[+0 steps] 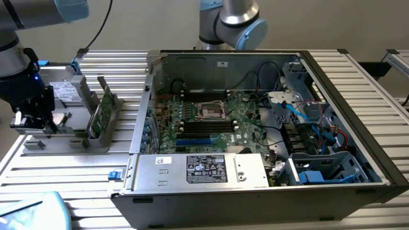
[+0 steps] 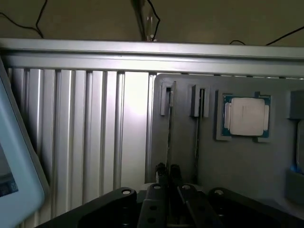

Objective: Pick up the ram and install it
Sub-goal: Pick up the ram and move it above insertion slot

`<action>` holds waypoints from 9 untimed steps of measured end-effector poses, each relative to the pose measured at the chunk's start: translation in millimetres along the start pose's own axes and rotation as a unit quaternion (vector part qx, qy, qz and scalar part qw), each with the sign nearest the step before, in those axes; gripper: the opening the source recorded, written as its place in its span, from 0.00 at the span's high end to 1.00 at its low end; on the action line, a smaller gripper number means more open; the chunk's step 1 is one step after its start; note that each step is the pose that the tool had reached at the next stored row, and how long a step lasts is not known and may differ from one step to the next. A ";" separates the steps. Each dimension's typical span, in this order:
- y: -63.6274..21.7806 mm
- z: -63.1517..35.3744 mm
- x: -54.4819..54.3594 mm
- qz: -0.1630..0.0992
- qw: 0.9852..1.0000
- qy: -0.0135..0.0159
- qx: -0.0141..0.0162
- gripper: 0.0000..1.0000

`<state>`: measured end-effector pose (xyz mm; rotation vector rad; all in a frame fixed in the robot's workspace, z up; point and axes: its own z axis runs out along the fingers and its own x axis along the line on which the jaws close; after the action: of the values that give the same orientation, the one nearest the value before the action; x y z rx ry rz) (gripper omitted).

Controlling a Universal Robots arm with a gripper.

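Claw [image 2: 168, 172]: closed, tips side by side. On the arm [image 1: 13, 52] at the exterior view's left, above the near-left part of the grey tray [image 1: 61, 144].

Wrist view: claw just over 2 narrow grooves [image 2: 169, 128] at a tray corner, in line with 1 of them. CPU [image 2: 246, 116] in its pocket beside the grooves. Groove contents: can't tell.

Ram [image 1: 113, 114]: between the claw's fingers, left of centre in the exterior frame.

Case [image 1: 217, 72]: open, centre and right of the exterior frame, on the slatted surface [image 1: 57, 167] next to the tray. Motherboard [image 1: 246, 120] exposed, socket [image 1: 211, 111] mid-board. 1 bank of black slots [image 1: 208, 126] just below the socket in frame, 1 more bank above it. PSU [image 1: 204, 170] along the case's near edge. Light-blue object [image 1: 32, 211] in the lower left corner of the frame.
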<state>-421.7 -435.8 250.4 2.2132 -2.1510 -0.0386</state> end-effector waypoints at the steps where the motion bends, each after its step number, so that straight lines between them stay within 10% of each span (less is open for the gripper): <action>1: -2.5 -4.5 0.1 0.000 1.000 0.000 0.000 0.86; 9: -24.2 -36.8 1.4 0.000 1.000 -0.001 -0.003 0.86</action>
<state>-395.4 -435.7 285.8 2.2113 -2.1492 -0.0484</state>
